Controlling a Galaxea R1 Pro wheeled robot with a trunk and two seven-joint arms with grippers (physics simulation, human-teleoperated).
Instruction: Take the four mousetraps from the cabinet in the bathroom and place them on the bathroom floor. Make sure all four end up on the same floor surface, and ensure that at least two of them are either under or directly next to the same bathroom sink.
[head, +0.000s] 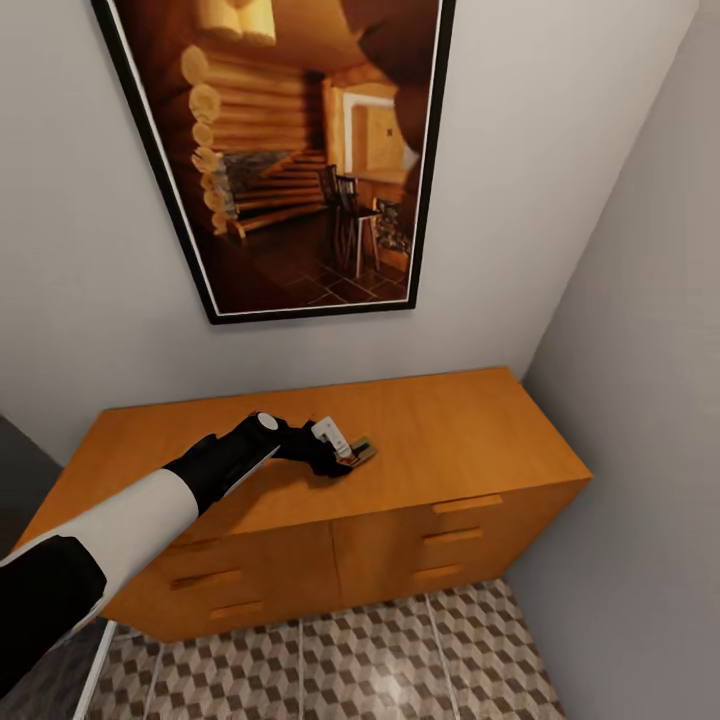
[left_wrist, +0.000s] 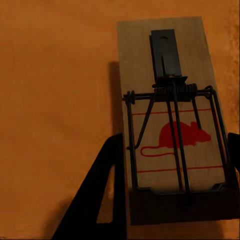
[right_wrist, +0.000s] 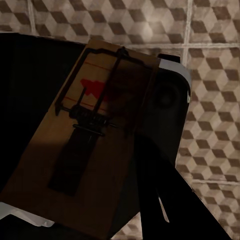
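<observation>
Now each end effector grips a mousetrap, the left one above cabinet.

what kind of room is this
Probably a corner of a home room, maybe a bathroom: cube-pattern tiled floor, a wooden cabinet against the wall, and a framed picture above it.
</observation>
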